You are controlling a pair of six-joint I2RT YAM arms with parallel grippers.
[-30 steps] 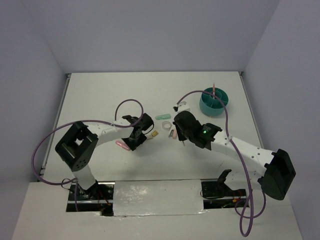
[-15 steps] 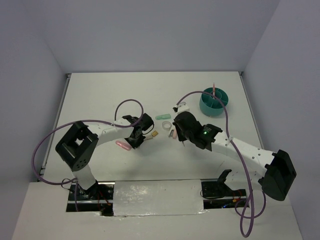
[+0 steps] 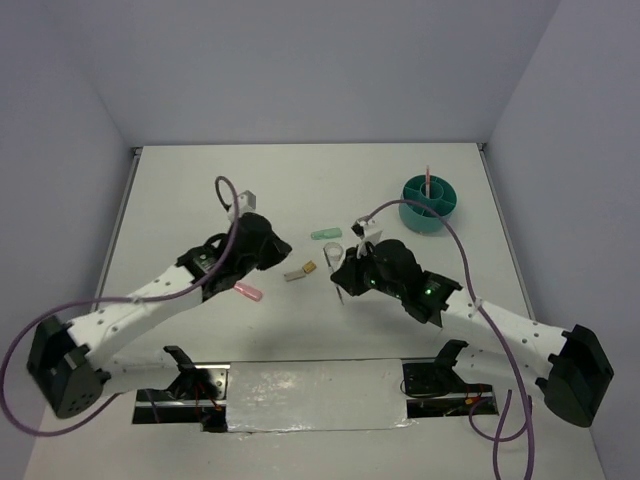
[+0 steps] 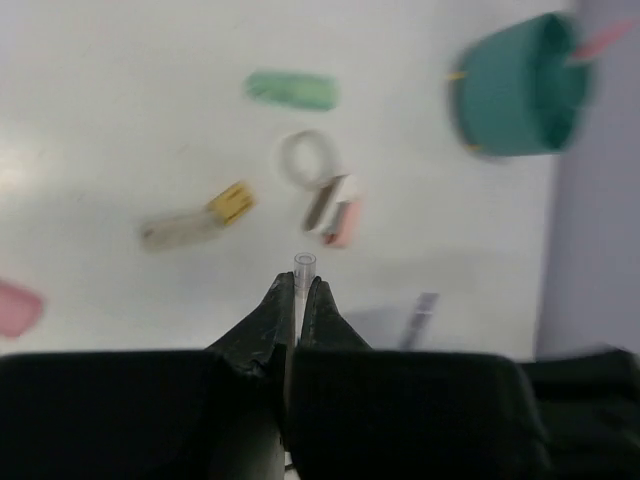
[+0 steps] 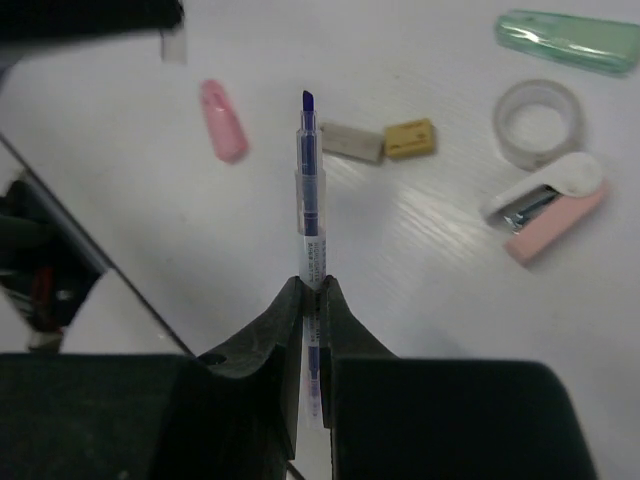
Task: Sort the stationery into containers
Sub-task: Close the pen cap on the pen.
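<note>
My right gripper (image 5: 312, 285) (image 3: 345, 277) is shut on a slim clear pen (image 5: 311, 190) whose bare purple tip points away from me. My left gripper (image 4: 298, 280) (image 3: 277, 250) is shut on a small clear cap (image 4: 304, 265) and hangs to the left of the pen. The teal cup (image 3: 428, 204) (image 4: 518, 86) stands at the far right with a pink pen (image 3: 428, 181) upright in it. On the table between the arms lie a mint-green capsule (image 3: 325, 234) (image 5: 566, 38), a white tape ring (image 3: 333, 251) (image 5: 540, 124), a grey-tan block (image 3: 299, 271) (image 5: 378, 140) and a pink capsule (image 3: 246, 291) (image 5: 223, 121).
A pink and white stapler-like piece (image 5: 548, 205) (image 4: 334, 205) lies beside the tape ring. Side walls close in the table left and right. Purple cables loop above both arms.
My left gripper has shut on the clear cap and risen well up from the table. The right gripper has moved nearer with the pen, whose tip now shows bare.
</note>
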